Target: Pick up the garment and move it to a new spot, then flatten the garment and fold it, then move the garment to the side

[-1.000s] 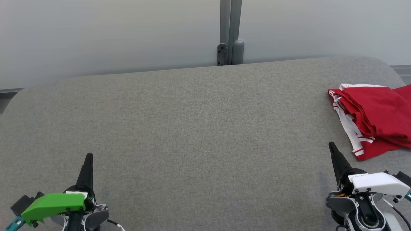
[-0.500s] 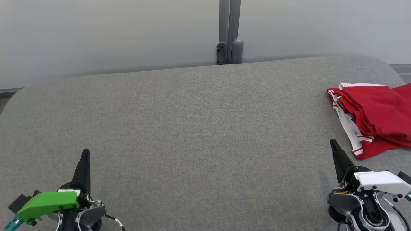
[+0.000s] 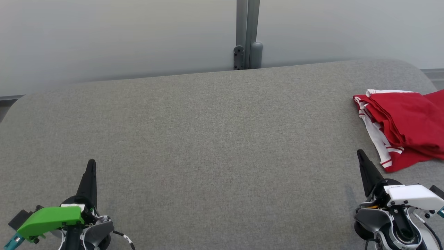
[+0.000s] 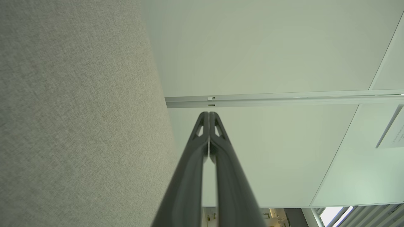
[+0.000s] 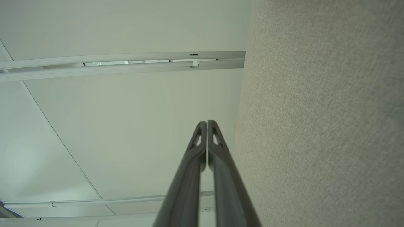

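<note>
I see the grey padded table (image 3: pixel 215 139) across most of head view, pale wall panels (image 3: pixel 104 34) behind it. Folded red garment (image 3: pixel 409 121) w/ white trim lies at table's far right. Grey post (image 3: pixel 247 31) stands at far edge, mid. Right gripper (image 3: pixel 359 152) is near garment's front corner, not touching. Left gripper (image 3: pixel 91 162) is low left, well apart. Both jaws pressed together, gripping nothing.

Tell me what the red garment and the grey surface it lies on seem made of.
Red garment: soft knit cloth, probably jersey, matte; it folds in limp layers, with white striped trim.
Grey surface: woven fabric covering, matte; a fine heathered weave shows.
</note>
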Motion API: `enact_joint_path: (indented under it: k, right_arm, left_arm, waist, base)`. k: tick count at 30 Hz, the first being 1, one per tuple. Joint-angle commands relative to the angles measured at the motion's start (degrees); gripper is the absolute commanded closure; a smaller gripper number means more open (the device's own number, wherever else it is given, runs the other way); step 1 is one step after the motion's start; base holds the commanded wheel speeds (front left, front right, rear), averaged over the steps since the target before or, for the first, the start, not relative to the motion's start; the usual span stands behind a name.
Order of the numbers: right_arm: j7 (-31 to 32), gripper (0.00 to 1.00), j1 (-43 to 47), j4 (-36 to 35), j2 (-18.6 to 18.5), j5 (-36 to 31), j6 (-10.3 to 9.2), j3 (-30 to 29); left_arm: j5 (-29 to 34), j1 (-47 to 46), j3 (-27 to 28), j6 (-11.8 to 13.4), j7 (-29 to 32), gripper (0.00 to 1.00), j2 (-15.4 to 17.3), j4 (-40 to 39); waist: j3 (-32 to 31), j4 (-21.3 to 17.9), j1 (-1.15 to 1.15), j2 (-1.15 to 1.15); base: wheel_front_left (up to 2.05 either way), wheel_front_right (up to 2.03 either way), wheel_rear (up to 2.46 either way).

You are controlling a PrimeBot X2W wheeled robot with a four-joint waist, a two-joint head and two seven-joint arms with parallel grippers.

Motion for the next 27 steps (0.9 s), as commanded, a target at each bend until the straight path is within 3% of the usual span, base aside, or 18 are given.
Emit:
enact_joint_path:
  k: [1,27]
  right_arm:
    - [0.2,1.0,-0.4,-0.3,-0.2,0.4,0.04,-0.1]
    - [0.2,1.0,-0.4,-0.3,-0.2,0.3,0.04,-0.2]
  left_arm:
    - [-0.2,-0.7,0.2,-0.2,0.2,1.0,0.0,-0.1]
    - [-0.2,-0.7,0.1,-0.2,0.2,1.0,0.0,-0.1]
  waist:
    - [0.0,0.0,0.0,0.0]
    - [0.0,0.0,0.0,0.0]
  base:
    - [0.0,0.0,0.0]
    - [0.0,0.0,0.0]
